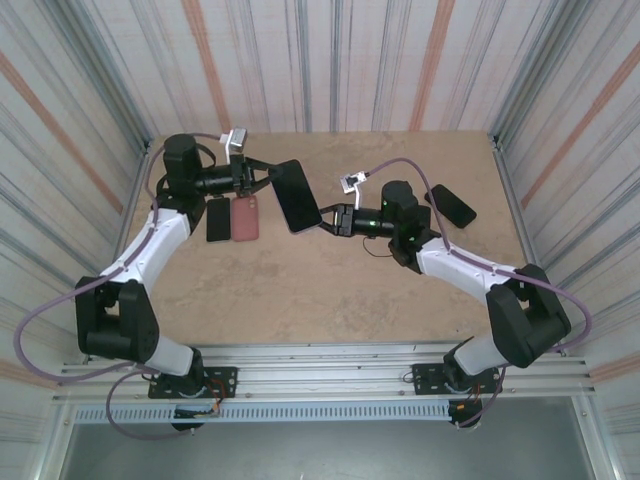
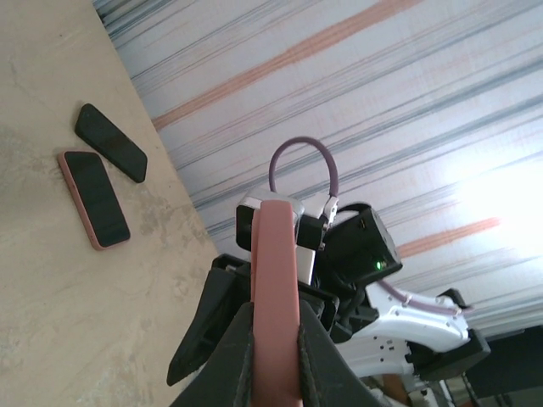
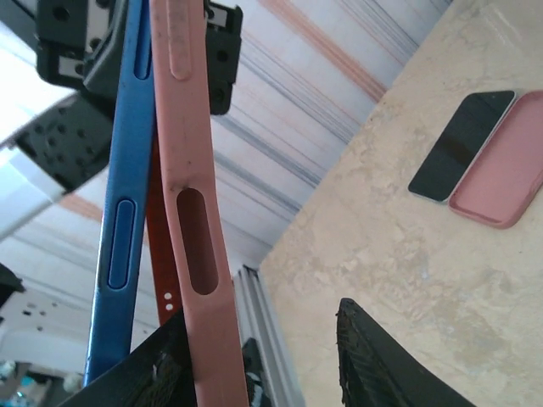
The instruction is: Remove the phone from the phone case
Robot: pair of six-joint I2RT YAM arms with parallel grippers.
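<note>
1. You have the tan table (image 1: 330, 290) across the middle of the top view, with both arms reaching over its far half.
2. The pink phone case (image 3: 185, 136) is held off the table in the upper middle of the top view. In the right wrist view it runs down the left of the frame. The blue-edged phone (image 3: 127, 195) sits just beside it, with a gap between them lower down.
3. A black phone (image 1: 218, 219) and a second pink case (image 1: 245, 217) lie flat side by side at upper left. Another dark phone (image 1: 450, 205) lies at upper right.
4. Your left gripper (image 1: 270, 180) is clamped on the phone case's upper-left end.
5. Your right gripper (image 1: 328, 220) is at the lower-right end with its jaws apart. One finger is against the case, and the other is clear of it.
</note>
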